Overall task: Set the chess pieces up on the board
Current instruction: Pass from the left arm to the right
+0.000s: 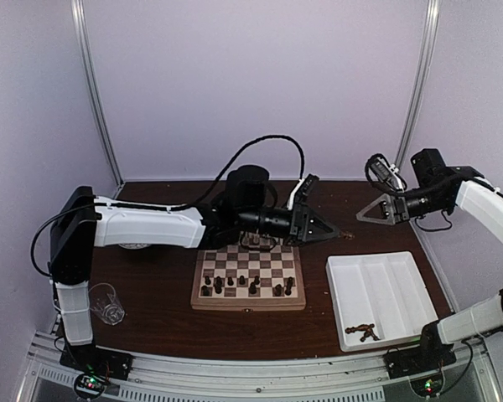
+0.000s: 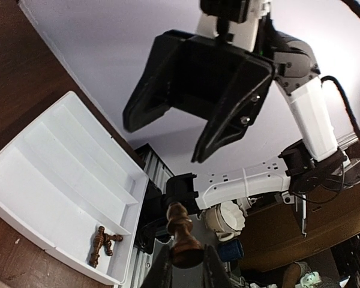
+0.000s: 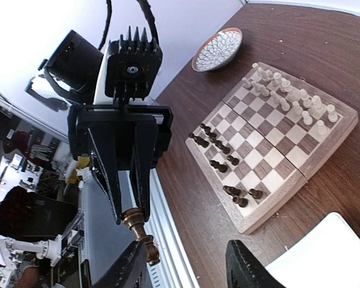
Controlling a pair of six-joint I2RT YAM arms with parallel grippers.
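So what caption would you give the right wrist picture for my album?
Jaws of the left arm pinch a dark chess piece in mid-air, the partly set board beyond.

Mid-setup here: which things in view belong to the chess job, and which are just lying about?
Job: board; dark pieces and white pieces on it; dark piece in the left tool; loose pieces in the tray.
Lying about: glass; bowl.
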